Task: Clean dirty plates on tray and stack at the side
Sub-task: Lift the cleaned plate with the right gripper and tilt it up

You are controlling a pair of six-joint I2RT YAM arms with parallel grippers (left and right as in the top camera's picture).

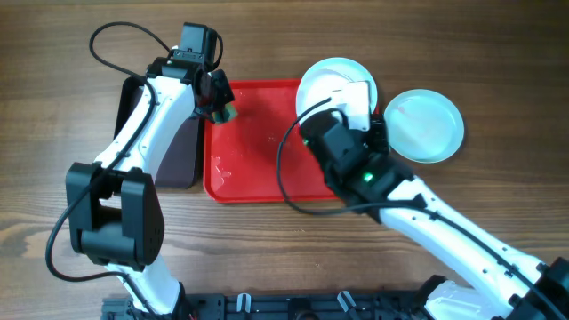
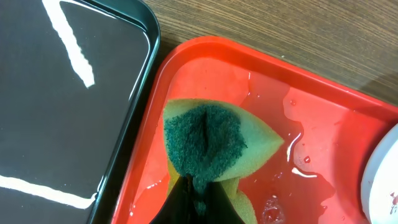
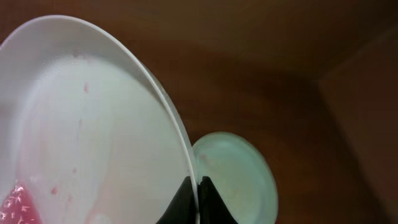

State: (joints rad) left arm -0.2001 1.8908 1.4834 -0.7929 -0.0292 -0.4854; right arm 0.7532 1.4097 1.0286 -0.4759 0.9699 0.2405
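My right gripper (image 3: 198, 183) is shut on the rim of a white plate (image 3: 81, 118), held tilted above the table; faint pink smears and a red patch mark its face. From overhead this plate (image 1: 331, 82) hangs over the far right corner of the red tray (image 1: 258, 169). A pale aqua plate (image 1: 425, 124) lies flat on the table to the right, also visible beneath the held one in the right wrist view (image 3: 239, 180). My left gripper (image 2: 196, 186) is shut on a yellow-and-green sponge (image 2: 211, 140) over the tray's wet far left corner (image 2: 323, 118).
A dark brown, black-rimmed tray (image 2: 62, 93) sits directly left of the red tray, partly under my left arm (image 1: 147, 133). Water drops and puddles lie on the red tray floor (image 1: 267, 138). Bare wooden table (image 1: 498, 53) surrounds everything.
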